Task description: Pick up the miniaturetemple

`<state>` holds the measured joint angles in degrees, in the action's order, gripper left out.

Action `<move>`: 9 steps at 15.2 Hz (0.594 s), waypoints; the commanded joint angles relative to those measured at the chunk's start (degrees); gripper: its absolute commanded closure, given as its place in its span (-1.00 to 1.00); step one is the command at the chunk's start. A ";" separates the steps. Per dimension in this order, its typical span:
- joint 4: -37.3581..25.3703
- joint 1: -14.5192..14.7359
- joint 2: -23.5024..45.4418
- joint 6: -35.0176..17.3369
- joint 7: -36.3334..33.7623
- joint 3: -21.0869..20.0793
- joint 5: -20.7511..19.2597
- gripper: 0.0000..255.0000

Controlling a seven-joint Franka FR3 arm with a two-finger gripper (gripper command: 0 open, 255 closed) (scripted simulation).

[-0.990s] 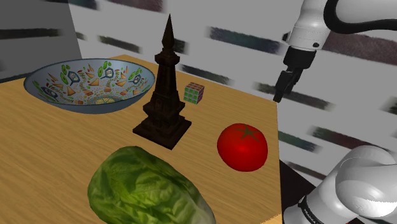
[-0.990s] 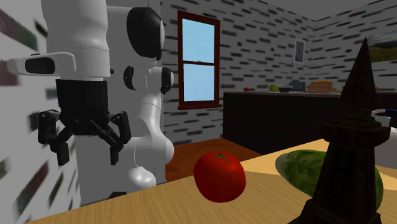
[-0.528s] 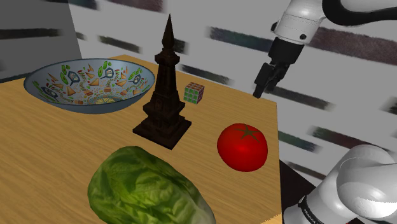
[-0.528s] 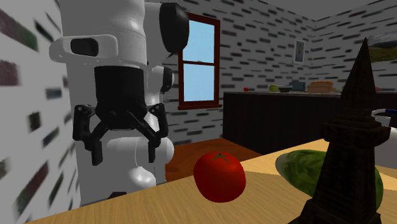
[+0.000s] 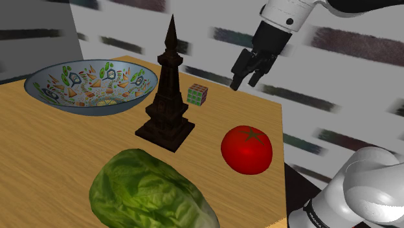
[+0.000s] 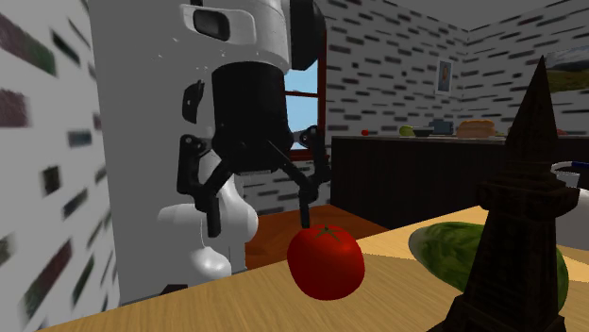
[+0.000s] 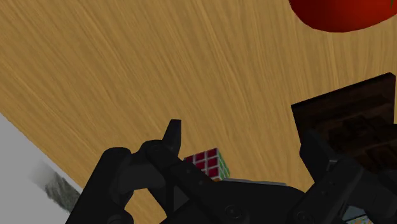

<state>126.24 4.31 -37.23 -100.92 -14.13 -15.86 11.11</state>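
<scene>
One spread gripper (image 5: pixel 243 83) hangs over the table (image 5: pixel 58 155) edge.

In the shoulder view we saw the table (image 5: pixel 52 149) across the lower left of the frame. The bowl (image 5: pixel 78 107) sat on it at the upper left. The little temple (image 5: pixel 166 97) stood in the middle, just right of the bowl. The cube (image 5: pixel 197 95) lay behind the temple, near the table's far edge. The tomato (image 5: pixel 246 150) sat right of the temple. The lettuce (image 5: pixel 152 191) lay at the bottom, in front of both. The gripper (image 5: pixel 243 84) hung at the upper right, above and right of the cube.
</scene>
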 commanded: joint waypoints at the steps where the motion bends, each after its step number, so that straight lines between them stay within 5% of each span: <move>1: -2.27 0.09 1.89 -2.01 -2.63 -2.12 0.77 -1.00; 9: -12.32 -0.86 9.61 -8.90 -12.53 -10.33 0.43 -1.00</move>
<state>115.34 3.69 -28.95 -108.65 -25.13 -24.87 11.84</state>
